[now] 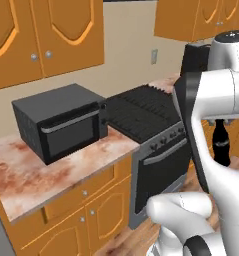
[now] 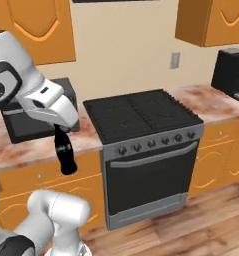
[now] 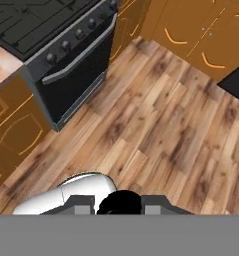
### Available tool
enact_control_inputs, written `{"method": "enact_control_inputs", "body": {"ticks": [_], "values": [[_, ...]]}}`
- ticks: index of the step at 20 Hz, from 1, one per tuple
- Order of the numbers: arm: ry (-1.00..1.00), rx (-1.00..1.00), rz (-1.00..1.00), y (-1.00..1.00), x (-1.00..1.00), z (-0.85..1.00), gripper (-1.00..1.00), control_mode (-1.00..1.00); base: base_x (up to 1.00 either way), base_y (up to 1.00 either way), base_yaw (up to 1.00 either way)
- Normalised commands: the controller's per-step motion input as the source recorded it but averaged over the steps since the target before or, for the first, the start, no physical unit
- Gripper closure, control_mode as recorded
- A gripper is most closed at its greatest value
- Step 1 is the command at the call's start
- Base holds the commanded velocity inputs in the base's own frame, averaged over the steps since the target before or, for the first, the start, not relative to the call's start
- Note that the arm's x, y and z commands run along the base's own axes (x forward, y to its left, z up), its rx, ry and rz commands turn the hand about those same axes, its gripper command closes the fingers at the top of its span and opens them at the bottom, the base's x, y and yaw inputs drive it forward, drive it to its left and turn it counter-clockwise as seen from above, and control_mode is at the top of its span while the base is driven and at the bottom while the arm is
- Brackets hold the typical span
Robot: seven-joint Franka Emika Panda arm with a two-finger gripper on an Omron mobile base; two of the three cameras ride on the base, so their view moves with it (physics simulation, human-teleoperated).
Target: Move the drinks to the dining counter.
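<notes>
Pincer: my gripper (image 2: 60, 131) was closed round the neck of the dark bottle (image 2: 65, 152), which hung straight down from it, upright, in mid-air
Fingers: I could not make out the tips themselves; in the hand view the bottle's dark top (image 3: 119, 203) sat between the two grey finger bases
Bottle: directly under the pincer, clear of everything, with only the wood floor (image 3: 166, 125) beneath it
Can: I could not pick out the blue can
Behind the pincer: the black stove (image 2: 141, 117) and the marbled worktop (image 2: 21, 147) with the microwave (image 1: 58, 122) on it; the bottle hung in front of the cabinet fronts, not touching them
Dining counter: I saw nothing of the island, so I judged the carry was only partly done
Step in hand: I read it as transport of the first drink
Doing it well: I would have kept the wrist level so the bottle stayed plumb, kept the squeeze steady on the narrow neck, and driven the base gently
Risk: held only at the neck, the bottle could swing or slip on a sharp turn
</notes>
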Motion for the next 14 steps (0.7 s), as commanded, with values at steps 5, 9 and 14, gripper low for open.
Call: {"method": "enact_control_inputs", "body": {"ticks": [5,9,14], "values": [[0.00,0.00,0.00,0.00,0.00,0.00,1.00,1.00,-0.93,0.00,-0.49],[0.00,0.00,0.00,0.00,0.00,0.00,1.00,1.00,-0.25,0.07,-0.94],[0.00,0.00,0.00,0.00,0.00,0.00,1.00,1.00,0.00,0.00,-1.00]]}}
